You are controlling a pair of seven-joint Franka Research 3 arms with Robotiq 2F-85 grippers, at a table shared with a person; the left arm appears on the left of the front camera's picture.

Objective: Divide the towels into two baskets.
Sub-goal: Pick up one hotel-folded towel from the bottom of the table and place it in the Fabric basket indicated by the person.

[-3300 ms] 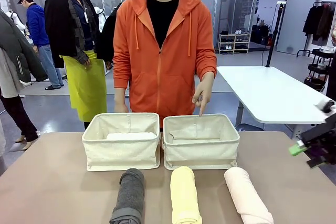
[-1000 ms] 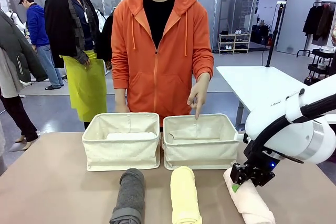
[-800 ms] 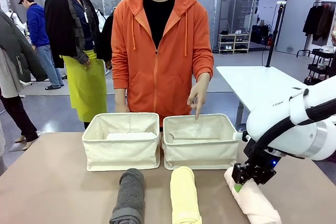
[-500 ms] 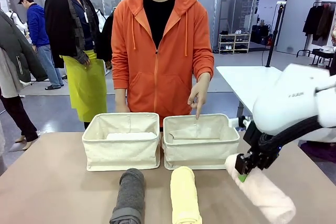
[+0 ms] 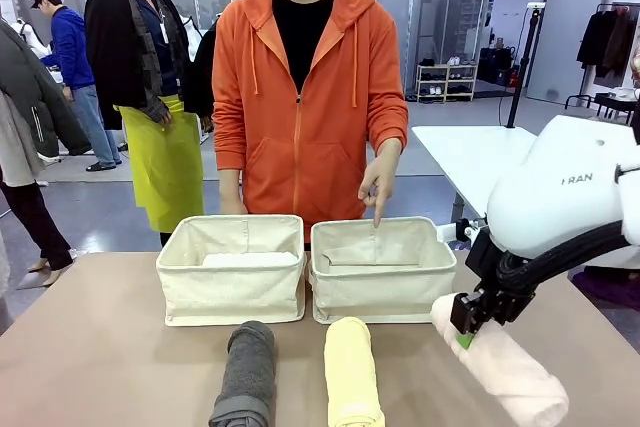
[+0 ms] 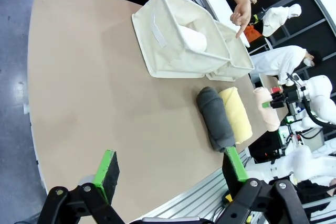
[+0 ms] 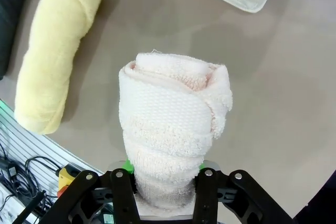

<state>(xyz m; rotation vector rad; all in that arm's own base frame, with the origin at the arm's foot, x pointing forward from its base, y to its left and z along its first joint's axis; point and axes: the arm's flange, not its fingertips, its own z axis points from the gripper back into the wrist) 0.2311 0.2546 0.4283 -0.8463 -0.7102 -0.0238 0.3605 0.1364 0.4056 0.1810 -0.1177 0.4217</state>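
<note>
The right gripper (image 5: pixel 463 332) is clamped on one end of the pale pink towel (image 5: pixel 505 372). In the right wrist view its pads (image 7: pixel 127 167) are largely buried in the terry. The towel is held tilted, just right of the right basket (image 5: pixel 385 292). Whether its near end touches the table (image 5: pixel 100 347) cannot be told. The left gripper (image 6: pixel 170 166) is spread wide and empty above the table. The grey towel (image 5: pixel 245 377) and yellow towel (image 5: pixel 352 372) lie side by side before the baskets, their near ends cut off in the front view. A white towel (image 5: pixel 250 259) is partly seen in the left basket (image 5: pixel 232 292). A person's hand (image 5: pixel 378 182) points into the right basket.
</note>
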